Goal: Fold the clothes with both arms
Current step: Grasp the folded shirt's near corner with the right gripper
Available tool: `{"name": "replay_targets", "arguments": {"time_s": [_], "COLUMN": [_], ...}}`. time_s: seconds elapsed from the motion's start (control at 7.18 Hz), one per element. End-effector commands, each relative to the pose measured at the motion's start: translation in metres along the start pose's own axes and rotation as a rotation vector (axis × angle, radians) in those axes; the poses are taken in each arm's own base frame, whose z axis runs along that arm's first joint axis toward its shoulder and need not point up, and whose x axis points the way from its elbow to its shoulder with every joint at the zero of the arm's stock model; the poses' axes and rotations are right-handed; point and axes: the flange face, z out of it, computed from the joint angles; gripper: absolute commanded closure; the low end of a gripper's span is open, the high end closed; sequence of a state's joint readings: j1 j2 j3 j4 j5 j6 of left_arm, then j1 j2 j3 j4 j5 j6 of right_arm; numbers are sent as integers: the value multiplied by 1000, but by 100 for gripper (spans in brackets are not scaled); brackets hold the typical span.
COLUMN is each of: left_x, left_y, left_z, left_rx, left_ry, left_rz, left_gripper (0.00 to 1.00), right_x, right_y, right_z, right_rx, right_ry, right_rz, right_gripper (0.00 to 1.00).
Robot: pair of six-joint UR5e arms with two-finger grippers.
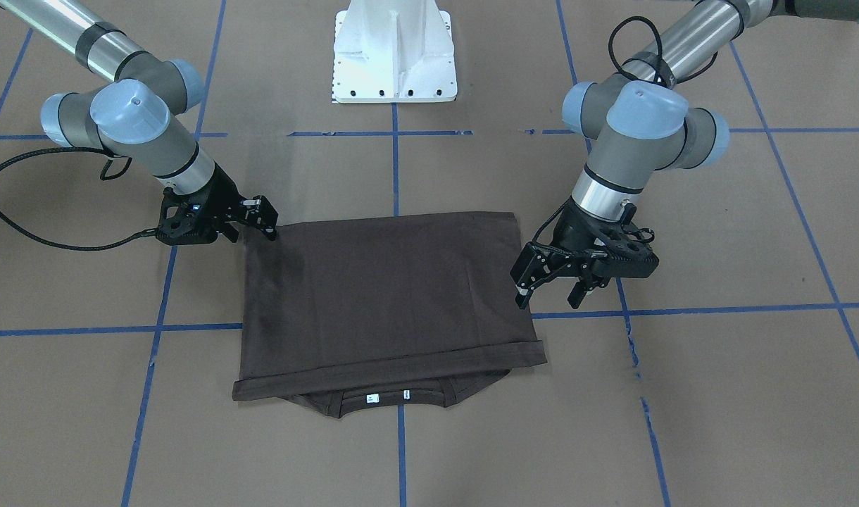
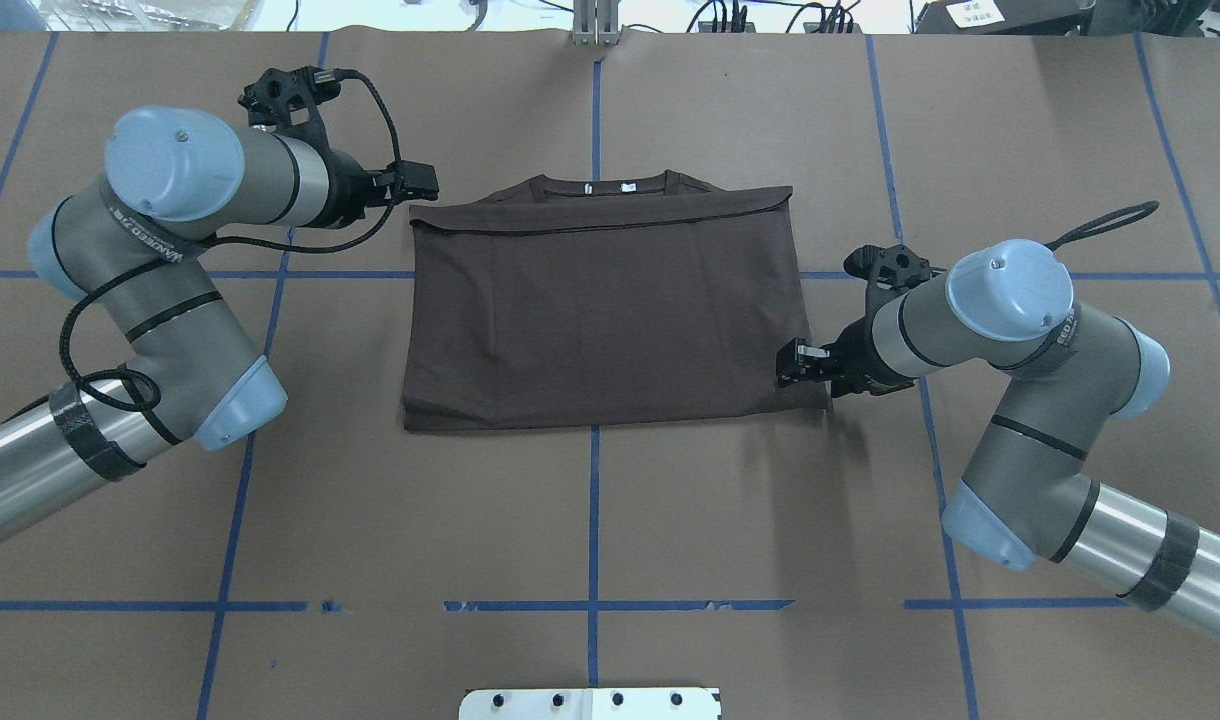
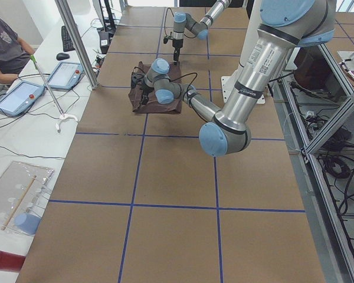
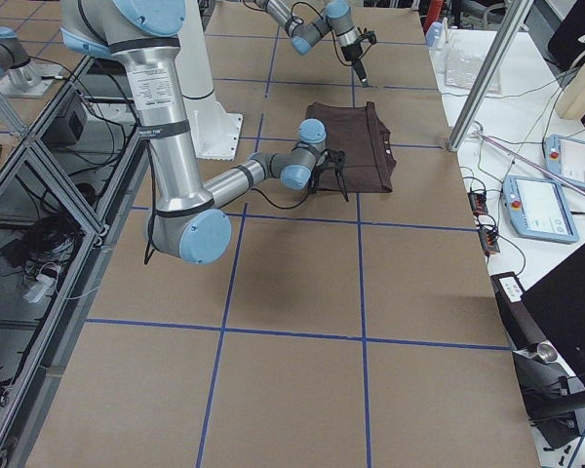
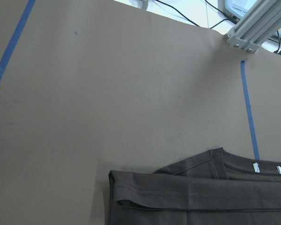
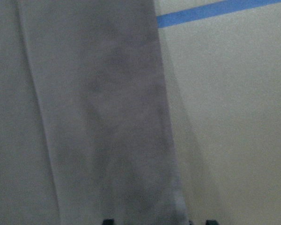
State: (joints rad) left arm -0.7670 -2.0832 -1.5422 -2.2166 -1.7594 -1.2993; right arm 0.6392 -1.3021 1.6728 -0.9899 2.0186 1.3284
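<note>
Brown T-shirt folded flat on table | left hand wide beside collar-end corner | right hand at near corner, closure unclear | next, likely: pinch both corners, fold across

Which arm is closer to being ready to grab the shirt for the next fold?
Probably the right. The right gripper is low at the T-shirt's fold-side corner, apparently touching the cloth. The left gripper hangs open and raised beside the collar-end corner, off the cloth.
</note>
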Motion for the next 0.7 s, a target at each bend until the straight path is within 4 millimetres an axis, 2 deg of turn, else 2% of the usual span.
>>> {"name": "replay_targets", "arguments": {"time_s": [0.0, 0.28, 0.42, 0.56], "left_x": [0, 1, 1, 4], "left_y": [0, 2, 2, 1], "left_z": [0, 1, 1, 0], "left_rx": [0, -1, -1, -1], "left_ry": [-1, 0, 0, 6], "left_rz": [0, 0, 0, -2], "left_gripper": [0, 0, 0, 0], "right_x": [-1, 4, 19, 36], "right_y": [2, 5, 20, 53], "right_z": [-6, -12, -24, -42], "right_rx": [-2, 0, -8, -32], "right_ry": [-5, -6, -1, 1], "right_rz": [-5, -7, -8, -25], "right_gripper": [100, 100, 100, 100]}}
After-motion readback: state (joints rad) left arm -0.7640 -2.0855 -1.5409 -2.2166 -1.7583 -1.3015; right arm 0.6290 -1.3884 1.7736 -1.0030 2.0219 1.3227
